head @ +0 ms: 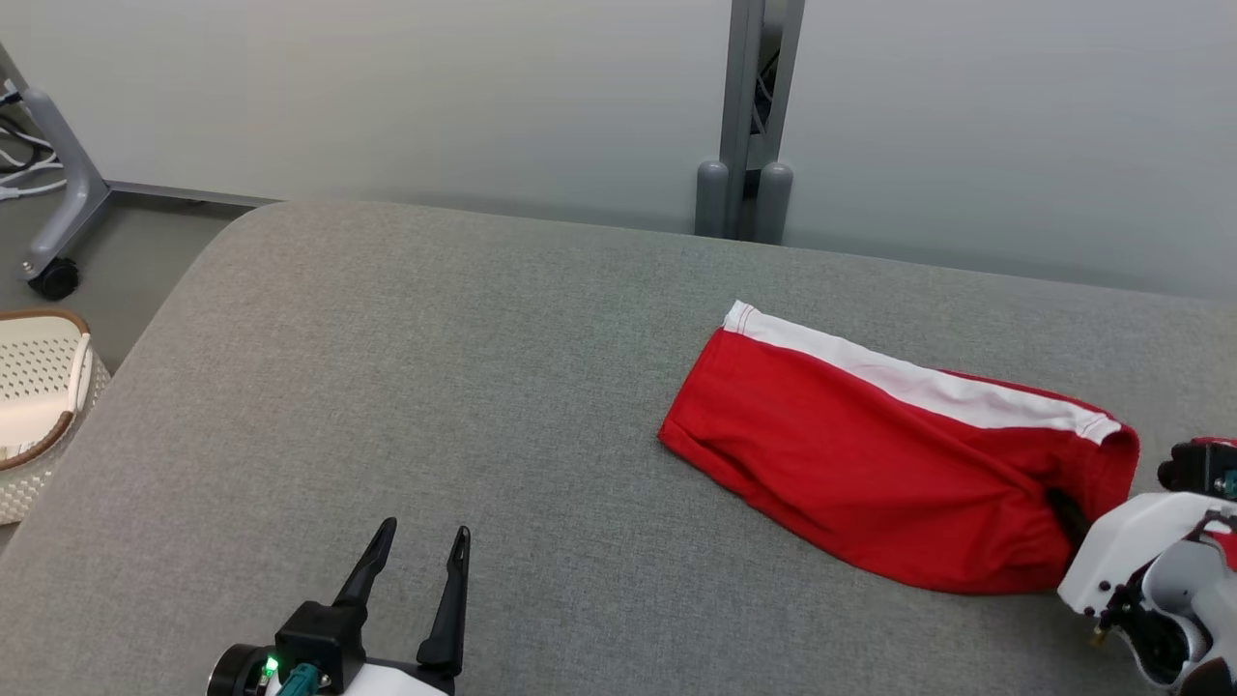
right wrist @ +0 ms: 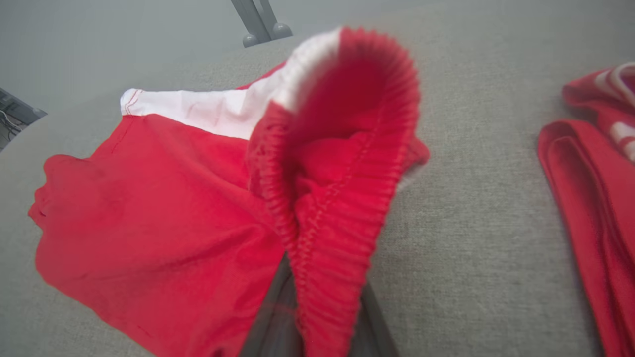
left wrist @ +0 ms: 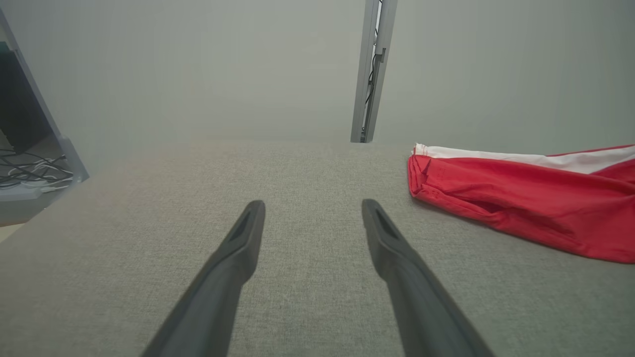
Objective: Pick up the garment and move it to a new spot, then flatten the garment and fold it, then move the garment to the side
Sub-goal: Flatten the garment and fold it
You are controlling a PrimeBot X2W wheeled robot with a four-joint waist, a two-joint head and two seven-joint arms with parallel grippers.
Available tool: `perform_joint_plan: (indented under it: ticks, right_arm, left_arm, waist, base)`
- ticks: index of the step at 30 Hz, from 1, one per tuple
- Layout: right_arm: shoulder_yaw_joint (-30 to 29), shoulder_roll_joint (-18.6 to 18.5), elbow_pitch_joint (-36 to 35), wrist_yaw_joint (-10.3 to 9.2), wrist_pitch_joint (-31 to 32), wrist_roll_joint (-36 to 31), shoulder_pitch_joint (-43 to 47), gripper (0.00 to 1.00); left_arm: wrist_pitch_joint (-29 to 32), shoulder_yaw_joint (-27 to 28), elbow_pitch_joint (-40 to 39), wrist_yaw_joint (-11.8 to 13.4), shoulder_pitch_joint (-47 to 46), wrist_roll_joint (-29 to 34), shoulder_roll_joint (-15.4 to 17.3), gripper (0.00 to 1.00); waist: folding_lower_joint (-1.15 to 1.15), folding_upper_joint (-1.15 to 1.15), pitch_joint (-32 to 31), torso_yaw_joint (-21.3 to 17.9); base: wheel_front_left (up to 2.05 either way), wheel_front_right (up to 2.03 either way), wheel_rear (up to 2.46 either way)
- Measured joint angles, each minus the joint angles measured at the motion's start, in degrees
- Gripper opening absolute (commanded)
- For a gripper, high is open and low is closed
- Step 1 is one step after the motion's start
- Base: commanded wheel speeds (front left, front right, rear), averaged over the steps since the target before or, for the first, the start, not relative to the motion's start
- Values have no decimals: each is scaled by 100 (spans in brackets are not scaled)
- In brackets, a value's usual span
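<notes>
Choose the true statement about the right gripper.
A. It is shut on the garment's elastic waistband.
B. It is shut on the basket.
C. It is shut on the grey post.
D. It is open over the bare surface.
A: in the right wrist view the red waistband runs pinched between the two fingers of the right gripper, and the head view shows it reaching into the garment.

Red shorts (head: 870, 464) with a white stripe lie mostly flat at 4 o'clock. Their stretchy waist end is lifted a little.
</notes>
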Motion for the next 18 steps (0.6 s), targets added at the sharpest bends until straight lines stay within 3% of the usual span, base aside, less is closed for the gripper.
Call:
perform_joint_plan:
  ticks: [9,18]
  right_arm:
    - [600,-532,829,1,293,-813,-1042,0]
    - [1028,-778,1661,1,326,-1592,-1914,0]
  left_arm:
    - [0,-130,73,7,-132,-89,1,100]
    - [0,-322,89,32,-277,-155,0,100]
  waist:
    - [0,0,278,237]
    - [0,0,545,545]
  base:
    - [0,0,0]
    - [0,0,0]
